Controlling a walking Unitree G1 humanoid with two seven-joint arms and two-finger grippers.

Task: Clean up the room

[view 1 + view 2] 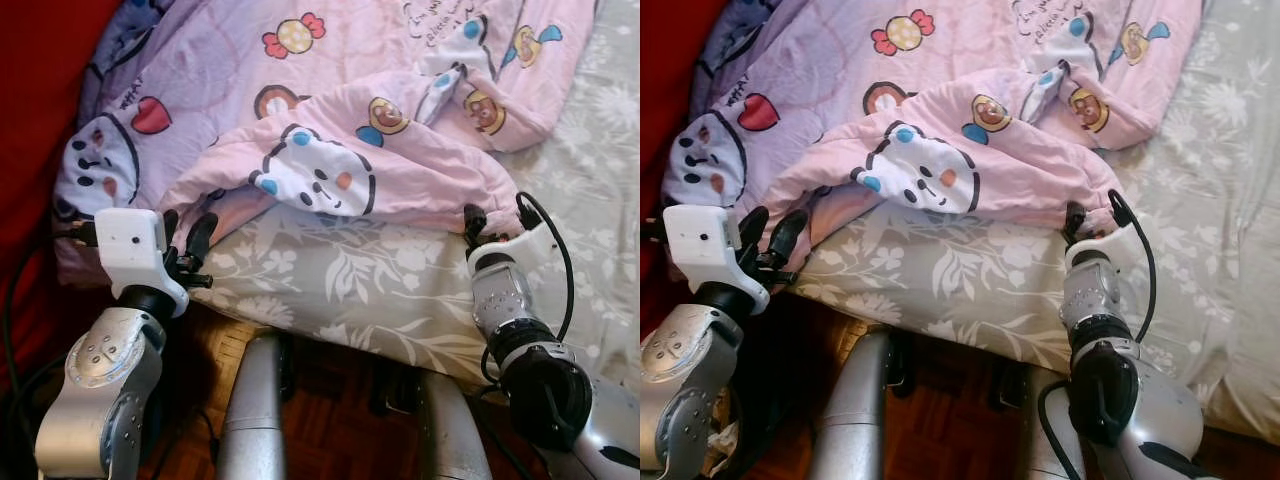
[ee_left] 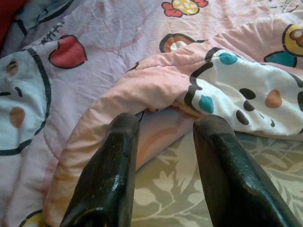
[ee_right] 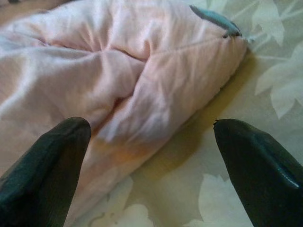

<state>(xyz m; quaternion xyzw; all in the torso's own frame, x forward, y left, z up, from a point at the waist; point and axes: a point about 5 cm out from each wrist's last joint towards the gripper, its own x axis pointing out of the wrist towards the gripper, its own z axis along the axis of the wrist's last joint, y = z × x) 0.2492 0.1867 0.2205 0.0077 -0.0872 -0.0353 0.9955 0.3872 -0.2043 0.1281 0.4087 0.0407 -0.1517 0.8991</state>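
Far left, a red surface [image 1: 40, 60] runs out of frame and cannot be identified. The left gripper [image 1: 186, 240] hovers at the bed's near left corner, its fingers [image 2: 111, 175] spread apart with nothing between them, tips just short of the folded edge of the pink cartoon-print comforter [image 1: 330, 160]. The comforter lies crumpled over the far and left part of the bed, its upper portion cut off. Beneath it, the grey floral bedsheet [image 1: 360, 280] covers the near and right part. Below the bed edge, wooden floor [image 1: 330, 430] shows in shadow. At right, the right gripper [image 3: 151, 142] is wide open and empty at the comforter's near right hem, one fingertip [image 3: 52, 156] over the fabric, the other over the sheet; contact cannot be judged.
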